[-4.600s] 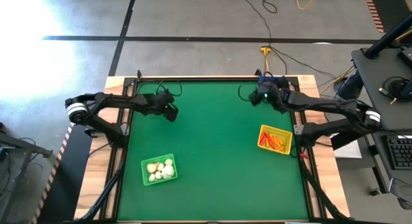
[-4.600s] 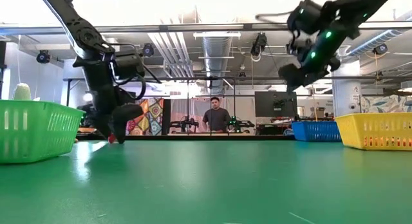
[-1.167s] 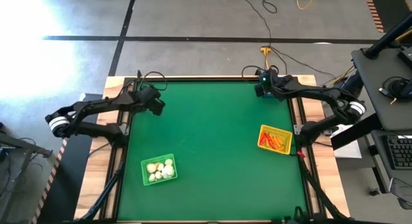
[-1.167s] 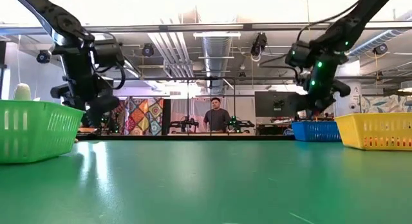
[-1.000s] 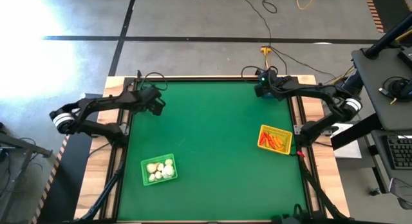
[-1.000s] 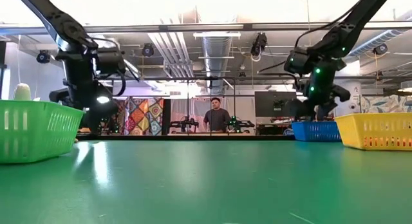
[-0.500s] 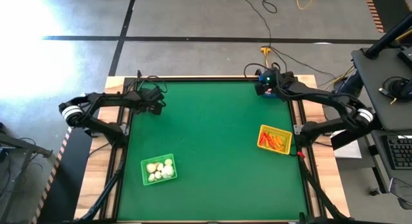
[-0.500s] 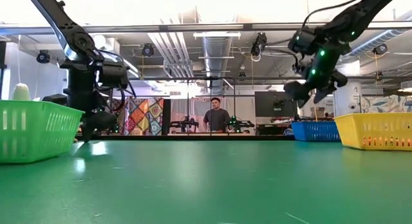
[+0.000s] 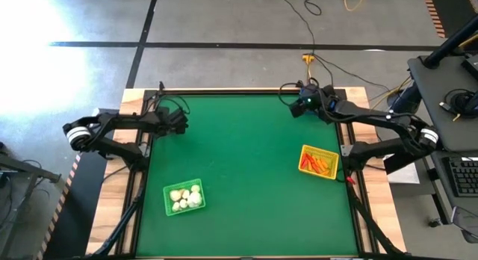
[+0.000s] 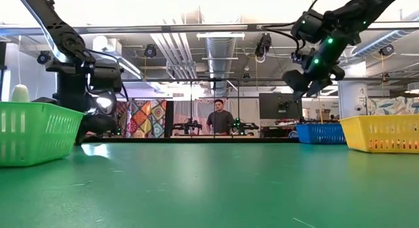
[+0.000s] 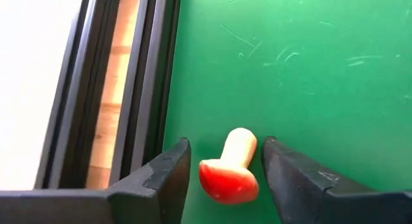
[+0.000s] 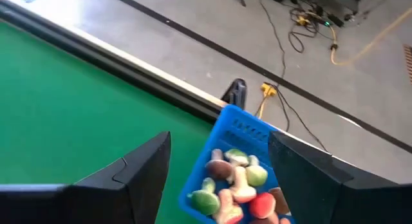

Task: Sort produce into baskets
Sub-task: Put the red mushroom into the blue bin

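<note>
A small toy mushroom (image 11: 230, 167) with a red cap and a whitish stem lies on its side on the green table, close to the left edge rail. My left gripper (image 11: 225, 145) is low over it and open, one finger on either side; it also shows near the far left corner (image 9: 180, 124). My right gripper (image 12: 219, 137) hangs open and empty above the blue basket (image 12: 239, 179), which holds several mushroom pieces. The green basket (image 9: 184, 196) holds whitish bulbs. The yellow basket (image 9: 319, 161) holds orange carrots. My left gripper comes at the mushroom slanting down from above, its fingers along either side of it. One finger (image 11: 283, 169) stands right beside the stem (image 11: 243, 145); whether it touches, I cannot tell. The mushroom lies on the table.
A black rail (image 11: 138, 89) runs along the table's left edge beside my left gripper. The blue basket (image 10: 319, 132) and yellow basket (image 10: 383, 133) stand at the right, the green basket (image 10: 36, 131) at the near left. A person (image 10: 221, 120) stands in the room beyond.
My left gripper has sunk toward the table at the left edge and rolled its wrist. My right gripper has risen from just over the blue basket and drawn a little toward the table's middle.
</note>
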Robot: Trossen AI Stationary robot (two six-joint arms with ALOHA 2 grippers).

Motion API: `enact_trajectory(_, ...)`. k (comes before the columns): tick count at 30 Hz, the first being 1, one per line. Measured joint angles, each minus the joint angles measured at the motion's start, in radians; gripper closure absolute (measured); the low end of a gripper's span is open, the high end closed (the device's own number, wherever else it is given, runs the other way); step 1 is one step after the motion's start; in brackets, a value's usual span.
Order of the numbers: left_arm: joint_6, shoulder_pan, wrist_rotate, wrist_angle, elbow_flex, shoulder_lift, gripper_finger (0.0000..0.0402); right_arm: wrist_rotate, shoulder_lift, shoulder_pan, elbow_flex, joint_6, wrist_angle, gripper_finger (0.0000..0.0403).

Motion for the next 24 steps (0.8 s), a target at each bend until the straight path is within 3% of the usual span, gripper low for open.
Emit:
enact_trajectory(7, 0.039, -0.029, -0.032, 0.027, -0.015, -0.002, 0.0280, -0.002, -0.009, 0.060, 0.001, -0.049, 0.004, 0.0161)
enact_trajectory(11, 0.129, -0.039, -0.025, 0.048, 0.011, -0.001, 0.0329, -0.139, -0.022, 0.122, 0.002, -0.134, 0.012, 0.0159)
enact_trajectory(14, 0.204, -0.076, 0.050, 0.104, 0.043, -0.015, 0.0351, -0.237, -0.021, 0.191, 0.002, -0.169, 0.020, 0.0160)
enact_trajectory(18, 0.247, -0.188, 0.099, 0.260, 0.060, -0.041, 0.0350, -0.254, -0.007, 0.305, -0.010, -0.191, 0.105, 0.0166)
enact_trajectory(21, 0.289, -0.320, 0.137, 0.518, 0.046, -0.043, 0.0349, -0.272, 0.014, 0.400, -0.032, -0.235, 0.205, 0.0167)
enact_trajectory(24, 0.373, -0.459, 0.160, 0.764, 0.024, -0.001, 0.0349, -0.384, 0.044, 0.480, -0.072, -0.312, 0.339, 0.0164)
